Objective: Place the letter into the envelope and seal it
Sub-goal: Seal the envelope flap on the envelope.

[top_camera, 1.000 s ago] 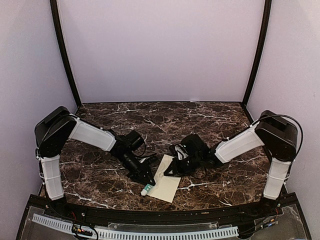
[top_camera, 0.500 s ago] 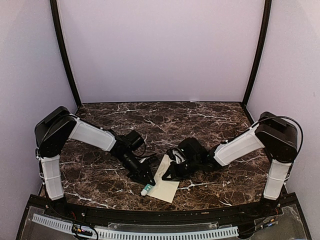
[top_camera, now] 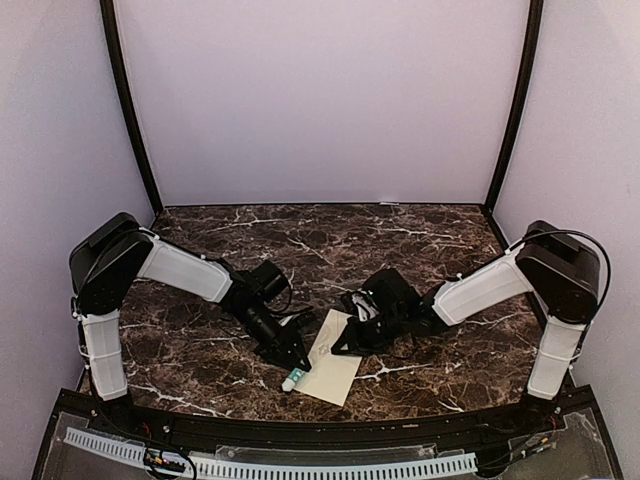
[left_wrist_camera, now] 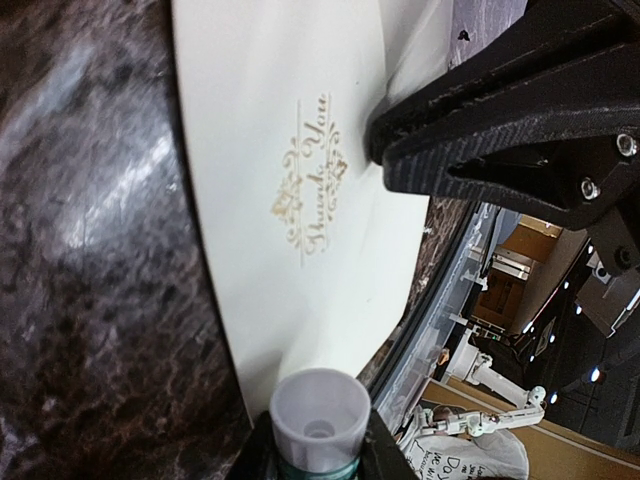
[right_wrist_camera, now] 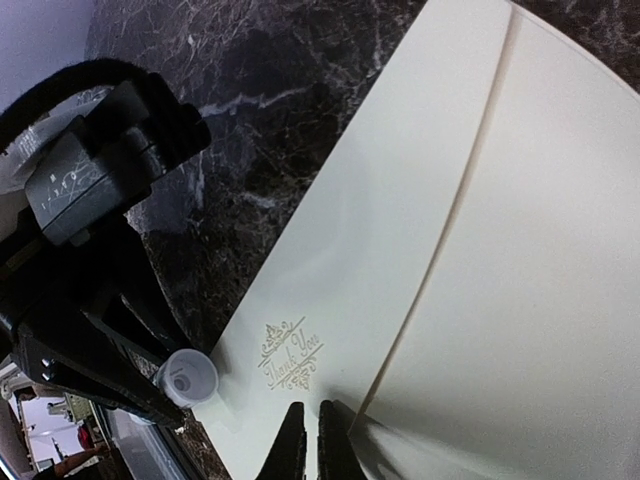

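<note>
The cream envelope [top_camera: 330, 368] lies flat on the marble table near its front edge. It also shows in the left wrist view [left_wrist_camera: 290, 130] and the right wrist view [right_wrist_camera: 400, 200], with a gold "Thank You" emblem. A folded panel [right_wrist_camera: 540, 300] lies flat over it. The letter is hidden. My left gripper [top_camera: 293, 366] is shut on a glue stick [left_wrist_camera: 318, 420] with a white end and teal body, at the envelope's left edge. My right gripper [right_wrist_camera: 312, 440] is shut, its tips on the envelope beside the fold edge, just right of the emblem.
The dark marble table [top_camera: 420, 240] has a black rail [top_camera: 300, 430] along its front edge, close in front of the envelope. Purple walls enclose the back and sides. The two grippers are close together over the envelope.
My right gripper slid slightly left and forward over the envelope, then drew back a little. The left gripper and the glue stick have not moved.
</note>
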You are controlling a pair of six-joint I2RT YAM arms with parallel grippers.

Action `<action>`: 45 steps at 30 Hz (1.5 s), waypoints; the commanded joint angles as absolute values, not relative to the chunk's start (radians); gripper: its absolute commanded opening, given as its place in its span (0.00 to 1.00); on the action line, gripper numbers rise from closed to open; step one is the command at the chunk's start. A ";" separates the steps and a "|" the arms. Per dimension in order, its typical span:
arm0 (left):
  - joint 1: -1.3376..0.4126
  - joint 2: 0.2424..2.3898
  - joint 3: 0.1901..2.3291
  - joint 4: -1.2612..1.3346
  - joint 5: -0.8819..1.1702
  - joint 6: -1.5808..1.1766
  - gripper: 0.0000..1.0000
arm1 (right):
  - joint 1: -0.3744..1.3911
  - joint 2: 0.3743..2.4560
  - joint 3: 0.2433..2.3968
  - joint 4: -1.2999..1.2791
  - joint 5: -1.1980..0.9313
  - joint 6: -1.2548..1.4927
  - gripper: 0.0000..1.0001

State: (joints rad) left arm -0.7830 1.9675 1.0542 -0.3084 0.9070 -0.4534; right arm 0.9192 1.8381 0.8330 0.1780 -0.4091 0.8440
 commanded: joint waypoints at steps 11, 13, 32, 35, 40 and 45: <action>-0.785 1.993 1.048 -0.348 0.854 -0.456 0.00 | 0.989 1.870 0.834 0.089 -0.411 0.830 0.05; -0.785 1.993 1.048 -0.348 0.854 -0.456 0.00 | 1.001 1.878 0.839 0.096 -0.415 0.838 0.06; -0.785 1.990 1.046 -0.350 0.851 -0.454 0.00 | 0.903 1.886 0.892 0.026 -0.323 0.781 0.05; -0.785 1.990 1.047 -0.350 0.852 -0.454 0.00 | 0.880 1.899 0.903 0.032 -0.329 0.762 0.05; -0.785 1.990 1.046 -0.353 0.852 -0.454 0.00 | 0.876 1.917 0.931 0.023 -0.348 0.745 0.05; -0.785 1.990 1.050 -0.353 0.854 -0.454 0.00 | 0.898 1.902 0.885 0.071 -0.403 0.760 0.05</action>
